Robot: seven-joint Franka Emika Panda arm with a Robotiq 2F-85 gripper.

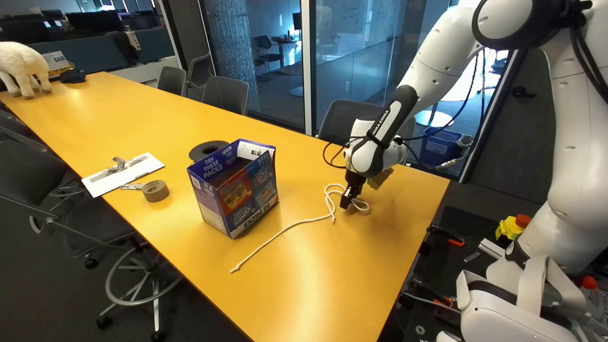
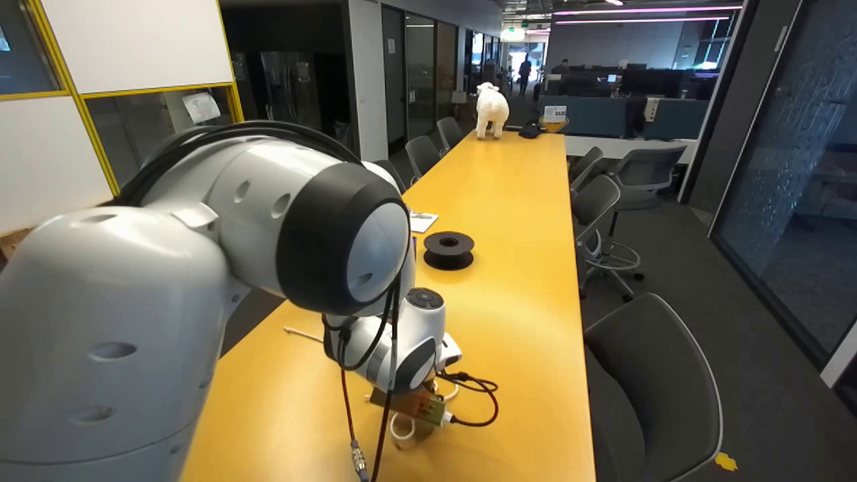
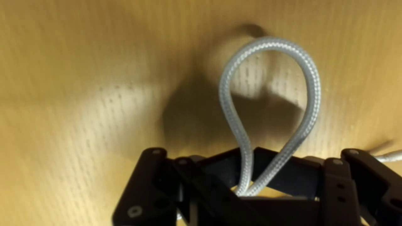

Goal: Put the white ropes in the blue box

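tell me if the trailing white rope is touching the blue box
Apart. In an exterior view, a strip of yellow tabletop shows plainly between the trailing white rope and the bottom edge of the blue box.

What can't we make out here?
Blue box, inner floor: in an exterior view, behind its near walls.
Most of that box: in an exterior view, behind the arm.
White rope beyond its loop: wrist view, partly behind the gripper.
Rope piece: wrist view, cut by right edge.

In an exterior view the arm (image 2: 251, 224) hides nearly all the blue box (image 1: 249, 197) and part of the white ropes (image 2: 302, 333); in an exterior view the far toy sheep (image 1: 21, 61) is cut off.
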